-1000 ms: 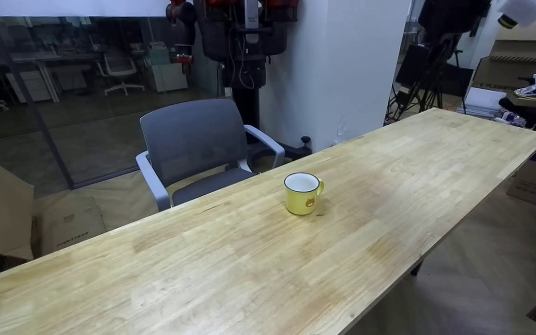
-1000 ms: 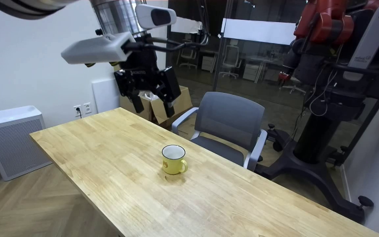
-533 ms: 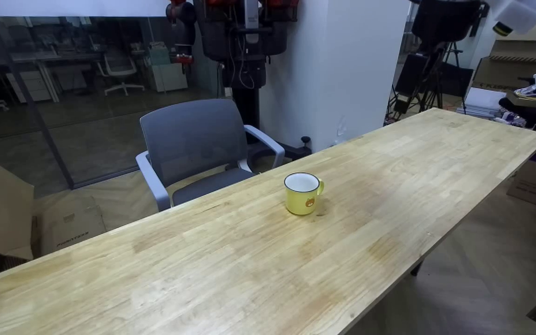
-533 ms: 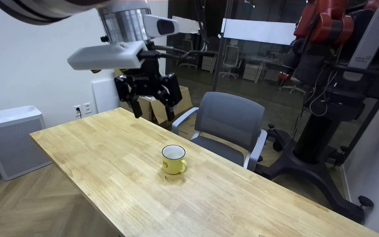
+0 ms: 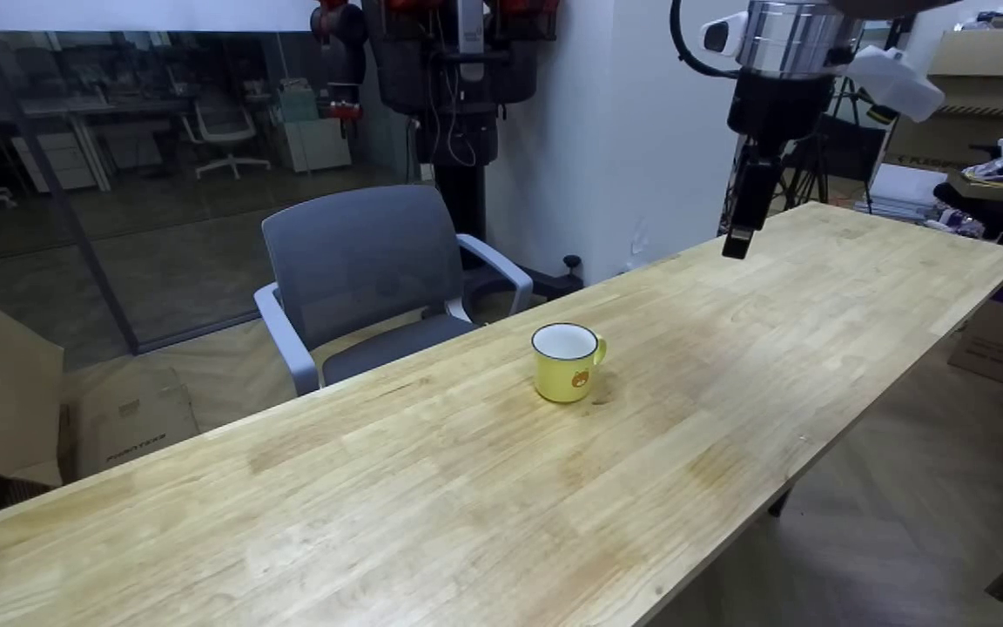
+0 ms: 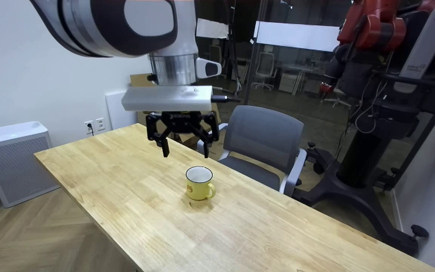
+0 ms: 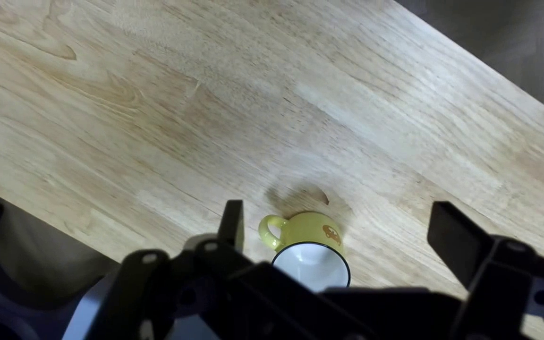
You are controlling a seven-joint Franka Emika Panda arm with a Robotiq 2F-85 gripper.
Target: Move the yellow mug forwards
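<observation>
The yellow mug point(image 5: 558, 379) stands upright on the long wooden table point(image 5: 362, 505), with a white inside, dark rim line and orange bear print. It also shows in an exterior view point(image 6: 198, 191), its handle toward the right. My gripper point(image 6: 185, 155) is open and empty, pointing down above the table, higher than the mug and apart from it. In an exterior view the gripper point(image 5: 735, 247) hangs to the right of the mug. In the wrist view the mug point(image 7: 310, 228) lies between the spread fingers, nearer the left one, its lower part hidden by the gripper body.
A grey chair point(image 5: 362, 261) stands close against one long table edge; it also shows in an exterior view point(image 6: 264, 132). A red and black robot point(image 6: 391, 94) stands behind it. A cardboard box point(image 5: 1, 392) and a white air purifier point(image 6: 15, 162) are on the floor.
The arm has come down and closer to the mug, and the gripper has turned more upright. It stays open. The mug has not moved.
</observation>
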